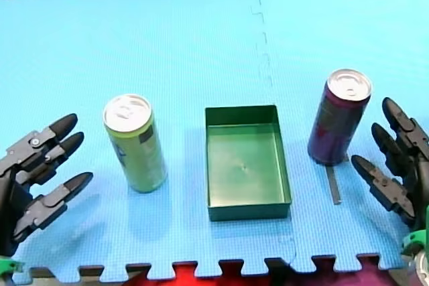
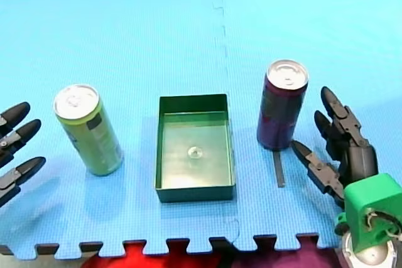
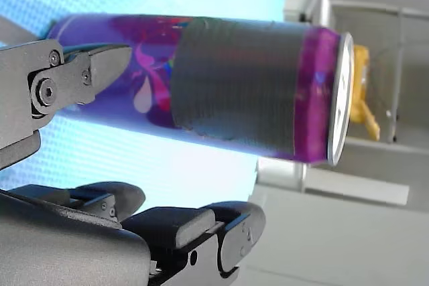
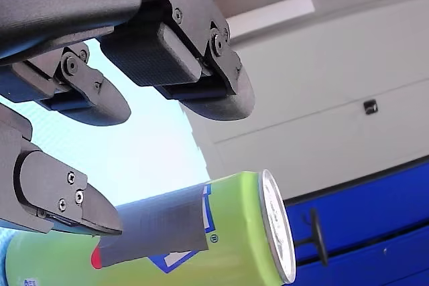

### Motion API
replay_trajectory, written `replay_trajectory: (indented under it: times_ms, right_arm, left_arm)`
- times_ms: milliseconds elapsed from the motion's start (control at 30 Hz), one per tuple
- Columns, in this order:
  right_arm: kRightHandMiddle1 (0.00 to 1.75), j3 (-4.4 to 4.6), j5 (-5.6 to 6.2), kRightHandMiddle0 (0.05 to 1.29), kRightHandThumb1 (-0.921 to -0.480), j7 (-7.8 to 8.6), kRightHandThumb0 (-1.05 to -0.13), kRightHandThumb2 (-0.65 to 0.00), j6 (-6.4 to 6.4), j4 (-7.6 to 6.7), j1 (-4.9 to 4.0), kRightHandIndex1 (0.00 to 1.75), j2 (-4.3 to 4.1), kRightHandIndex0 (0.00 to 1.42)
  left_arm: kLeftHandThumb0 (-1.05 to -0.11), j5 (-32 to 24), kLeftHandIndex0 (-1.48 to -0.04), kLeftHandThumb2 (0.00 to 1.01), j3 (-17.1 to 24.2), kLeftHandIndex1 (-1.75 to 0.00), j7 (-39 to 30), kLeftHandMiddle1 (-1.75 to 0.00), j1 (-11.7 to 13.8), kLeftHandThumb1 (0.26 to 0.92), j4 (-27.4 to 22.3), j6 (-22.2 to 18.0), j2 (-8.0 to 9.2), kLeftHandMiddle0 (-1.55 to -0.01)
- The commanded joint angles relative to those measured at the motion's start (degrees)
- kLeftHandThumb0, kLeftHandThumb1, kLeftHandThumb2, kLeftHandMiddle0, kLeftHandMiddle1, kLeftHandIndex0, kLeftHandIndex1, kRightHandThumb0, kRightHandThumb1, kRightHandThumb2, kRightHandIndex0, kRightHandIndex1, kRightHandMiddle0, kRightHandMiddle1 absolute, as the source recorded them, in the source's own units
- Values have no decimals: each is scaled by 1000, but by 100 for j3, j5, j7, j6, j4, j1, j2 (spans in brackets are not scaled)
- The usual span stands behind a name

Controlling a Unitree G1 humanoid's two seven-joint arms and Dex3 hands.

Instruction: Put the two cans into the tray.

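Blue foam mat point(image 1: 167, 45) covers the whole work surface before you. At its middle sits the green tray point(image 1: 248, 211), rectangular with low walls. To its left, apart from it, you see the lime-green can point(image 1: 137, 145), upright, with a silver top and a grey patch on its side. To the tray's right is the purple can point(image 1: 335, 125), also upright, with a dark band. The left hand point(image 1: 40, 172) is near the lime-green can and grips nothing. The right hand point(image 1: 395, 165), just beside the purple can, also grips nothing.
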Motion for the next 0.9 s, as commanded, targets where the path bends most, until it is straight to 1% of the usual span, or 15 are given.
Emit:
replay_trajectory:
  times_ms: [0, 100, 200, 233, 300, 367, 467, 500, 533, 567, 600, 633, 700, 767, 867]
  right_arm:
    - [33, -120, 174, 454, -914, 210, -1048, -6, 16, 4, 21, 59, 40, 504]
    - [32, -219, 405, 467, -913, 569, -1048, -4, 136, -34, 28, 59, 102, 524]
    - [34, -302, 644, 484, -908, 995, -1048, -1, 271, -84, 28, 68, 159, 560]
    - [34, -324, 701, 488, -907, 1120, -1048, 0, 320, -103, 28, 70, 172, 568]
    - [35, -355, 747, 500, -902, 1270, -1048, 0, 392, -127, 23, 73, 183, 590]
    - [35, -366, 717, 509, -900, 1326, -1048, 0, 440, -151, 19, 73, 177, 604]
    - [35, -361, 612, 524, -894, 1311, -1048, 0, 482, -218, 29, 73, 158, 627]
    - [35, -361, 577, 532, -846, 1294, -1042, 1, 485, -247, 37, 72, 151, 639]
    - [32, -364, 545, 538, -782, 1275, -1015, 0, 484, -272, 41, 68, 145, 647]
    - [29, -371, 523, 546, -729, 1265, -978, 0, 484, -288, 42, 63, 141, 661]
    - [27, -384, 513, 555, -692, 1265, -951, 0, 484, -293, 36, 60, 137, 676]
    - [26, -402, 514, 562, -675, 1276, -936, 0, 483, -287, 24, 57, 133, 686]
    - [26, -434, 530, 578, -653, 1305, -914, 0, 477, -270, 3, 56, 128, 710]
    - [24, -456, 525, 586, -644, 1316, -902, 0, 462, -238, -14, 52, 124, 721]
    - [21, -461, 443, 595, -636, 1285, -888, 0, 393, -156, -45, 44, 99, 731]
  left_arm:
    - [-1048, -23, -703, 2, 18, -8, -10, -6, 21, 816, -40, 51, 54, -690]
    - [-1048, -20, -704, 2, 20, -7, -26, -6, 21, 816, -42, 69, 67, -691]
    - [-1048, -13, -705, 2, 20, -7, -39, -6, 16, 817, -21, 59, 73, -692]
    - [-1048, -12, -705, 2, 21, -7, -43, -6, 13, 817, -12, 54, 74, -692]
    - [-1048, -6, -706, 2, 21, -7, -47, -6, 4, 819, 10, 44, 73, -693]
    - [-1048, -2, -706, 3, 21, -6, -52, -6, -1, 820, 26, 30, 72, -693]
    - [-1048, -7, -706, 3, 21, -5, -67, -6, 1, 820, 37, 13, 66, -694]
    - [-1048, -8, -706, 2, 20, -5, -70, -6, 5, 820, 37, 8, 61, -694]
    - [-1048, -9, -706, 2, 20, -5, -72, -6, 7, 820, 39, 4, 58, -694]
    - [-1048, -8, -707, 2, 20, -5, -73, -6, 8, 820, 42, 2, 55, -695]
    - [-1048, -7, -707, 2, 21, -5, -72, -6, 7, 821, 47, 0, 54, -695]
    - [-1048, -7, -707, 2, 22, -5, -69, -6, 4, 821, 54, -1, 52, -695]
    - [-1048, -3, -707, 3, 23, -5, -61, -6, 0, 822, 63, -1, 50, -696]
    - [-1048, 2, -707, 3, 24, -4, -53, -6, -8, 822, 72, 3, 50, -696]
    - [-1048, 0, -707, 2, 24, -4, -55, -5, -15, 822, 85, 5, 50, -696]
